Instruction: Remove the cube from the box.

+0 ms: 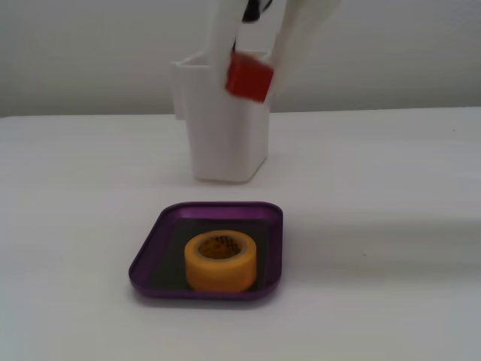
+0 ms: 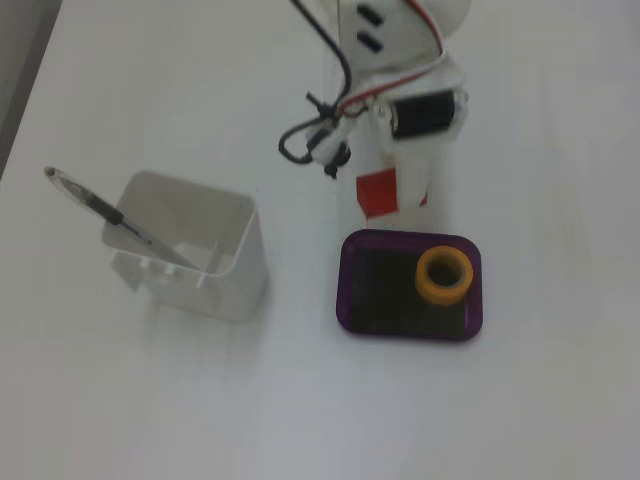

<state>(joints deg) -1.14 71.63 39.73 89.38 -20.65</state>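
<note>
- In a fixed view, top centre, I see my pincer (image 1: 252, 68) closed on the cube (image 1: 249, 77), lifted clear of the worktop (image 1: 391, 188); the box (image 1: 150, 256) at bottom centre holds only a yellow tape roll (image 1: 220, 261).
- In another fixed view, the cube (image 2: 378, 194) sits in the pincer (image 2: 392, 197) just above the box's (image 2: 350, 290) upper edge; a white container (image 2: 235, 270) stands at left.

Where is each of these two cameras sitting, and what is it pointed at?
Low fixed view: sits near table height, looking level across the purple box and yellow tape roll toward the white container; only the white claw shows, holding the red cube aloft.
High fixed view: looks steeply down on the table; shows the arm with its wires, and a pen in the container.
Shared: box, tape roll, container, cube, claw.
</note>
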